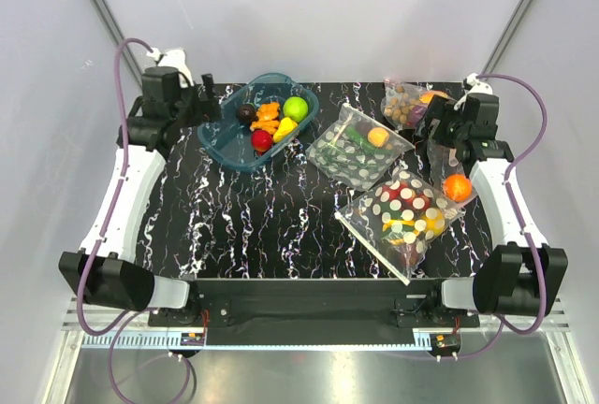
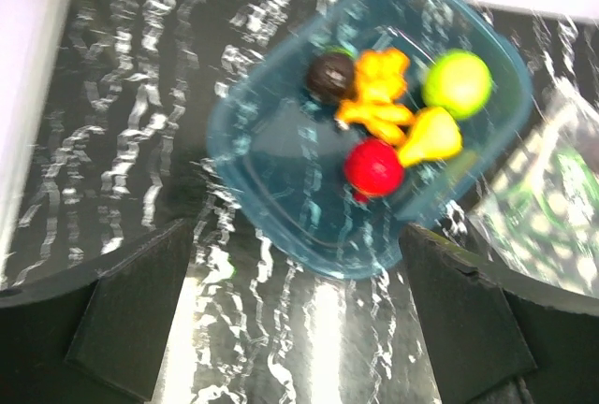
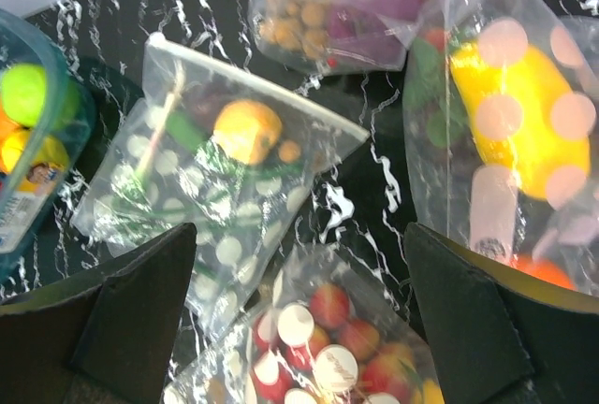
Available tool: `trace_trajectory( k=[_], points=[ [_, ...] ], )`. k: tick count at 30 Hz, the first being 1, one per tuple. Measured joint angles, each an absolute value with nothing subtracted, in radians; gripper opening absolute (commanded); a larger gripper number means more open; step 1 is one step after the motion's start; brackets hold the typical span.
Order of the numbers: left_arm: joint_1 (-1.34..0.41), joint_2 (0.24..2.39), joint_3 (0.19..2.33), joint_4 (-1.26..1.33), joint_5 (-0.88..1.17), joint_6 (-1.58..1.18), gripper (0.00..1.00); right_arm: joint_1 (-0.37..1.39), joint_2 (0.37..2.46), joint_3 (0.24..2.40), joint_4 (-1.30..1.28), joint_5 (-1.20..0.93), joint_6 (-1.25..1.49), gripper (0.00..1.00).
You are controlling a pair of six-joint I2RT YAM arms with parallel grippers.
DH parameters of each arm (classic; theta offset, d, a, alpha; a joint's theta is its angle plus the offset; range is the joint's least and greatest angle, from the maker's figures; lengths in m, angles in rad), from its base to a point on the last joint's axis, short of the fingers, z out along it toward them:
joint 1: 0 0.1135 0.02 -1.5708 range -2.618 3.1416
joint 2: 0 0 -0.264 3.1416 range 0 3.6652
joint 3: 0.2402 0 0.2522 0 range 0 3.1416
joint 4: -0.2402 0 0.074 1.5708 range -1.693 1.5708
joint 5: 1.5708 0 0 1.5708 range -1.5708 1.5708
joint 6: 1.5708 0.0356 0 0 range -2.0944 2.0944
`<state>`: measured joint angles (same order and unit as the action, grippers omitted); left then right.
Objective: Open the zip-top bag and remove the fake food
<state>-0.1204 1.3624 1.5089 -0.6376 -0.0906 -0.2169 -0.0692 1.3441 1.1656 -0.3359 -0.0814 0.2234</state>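
Note:
The zip-top bag (image 1: 401, 213) is clear with white dots and lies flat at the front right. Red berries, a yellow piece and some green show through it. Its upper end with the red berries (image 3: 329, 340) lies below and between my right fingers. My right gripper (image 1: 438, 142) (image 3: 299, 320) is open and empty, hovering above the bags at the back right. My left gripper (image 1: 208, 93) (image 2: 299, 329) is open and empty, above the table at the left side of the blue tub (image 1: 225, 142) (image 2: 271, 151).
The tub holds a lime-green apple (image 1: 296, 108), a red ball, a dark ball and yellow-orange pieces. A second dotted bag (image 1: 358, 147) (image 3: 225, 189) shows green and orange pieces. A small bag of brown balls (image 1: 404, 103) lies at the back. Another dotted bag (image 1: 456, 185) (image 3: 510, 114) lies under my right arm.

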Motion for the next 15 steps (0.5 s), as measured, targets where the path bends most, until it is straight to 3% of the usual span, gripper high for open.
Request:
trace_trajectory(
  k=[15],
  points=[
    [-0.389,1.416,1.406,-0.548,-0.007,-0.3,0.99,-0.011,1.279,1.028,-0.57,-0.144,0.144,1.0]
  ],
)
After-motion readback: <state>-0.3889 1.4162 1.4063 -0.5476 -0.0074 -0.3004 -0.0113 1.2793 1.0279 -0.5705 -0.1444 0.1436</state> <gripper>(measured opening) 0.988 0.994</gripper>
